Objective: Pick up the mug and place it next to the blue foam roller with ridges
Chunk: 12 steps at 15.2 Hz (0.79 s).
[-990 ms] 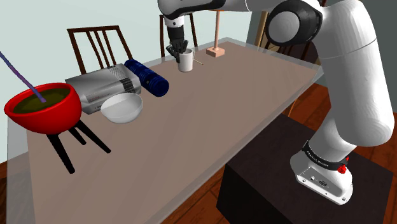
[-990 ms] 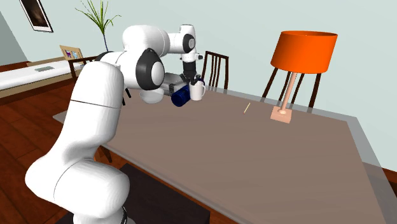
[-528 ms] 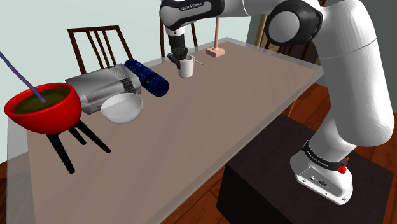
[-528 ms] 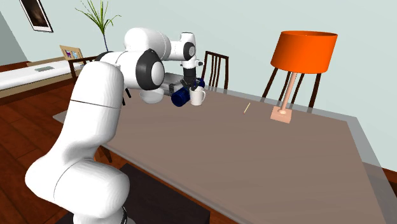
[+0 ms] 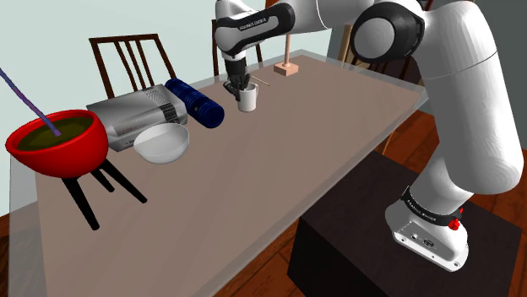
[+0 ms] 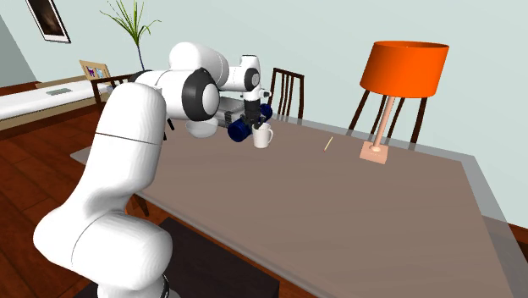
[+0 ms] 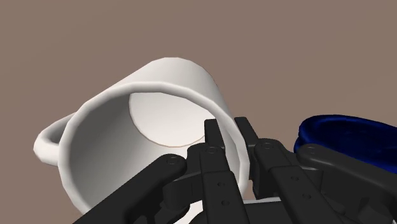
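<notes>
Pinching only a thin stretch of rim on the mug [image 7: 162, 89], one finger inside and one outside, the hand [image 7: 225, 125] holds it low at the worktop [image 5: 338, 126] just beside the roller [image 5: 194, 103], so a tilted release could, I judge, tip it over.

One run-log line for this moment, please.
phase: placing | gripper: shut on mug rim, one finger inside | mug: upright, beside blue ridged roller | resting on table: cannot tell | released: no
</notes>
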Tool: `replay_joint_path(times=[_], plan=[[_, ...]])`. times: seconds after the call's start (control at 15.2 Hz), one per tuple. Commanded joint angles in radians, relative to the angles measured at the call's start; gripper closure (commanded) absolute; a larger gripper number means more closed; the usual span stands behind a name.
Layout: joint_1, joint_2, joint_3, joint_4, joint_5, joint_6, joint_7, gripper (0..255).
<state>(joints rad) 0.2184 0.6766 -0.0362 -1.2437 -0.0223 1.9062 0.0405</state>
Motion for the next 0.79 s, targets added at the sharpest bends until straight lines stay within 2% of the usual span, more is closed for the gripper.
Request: replay_joint_path(times=[0.0,0.2,0.73], plan=[[-0.001,0.005,0.0,-0.018,0.0,0.024,0.0,255],[-0.001,0.015,0.0,-0.038,0.0,0.055,0.001,255],[-0.001,0.016,0.0,-0.038,0.0,0.054,0.001,255]])
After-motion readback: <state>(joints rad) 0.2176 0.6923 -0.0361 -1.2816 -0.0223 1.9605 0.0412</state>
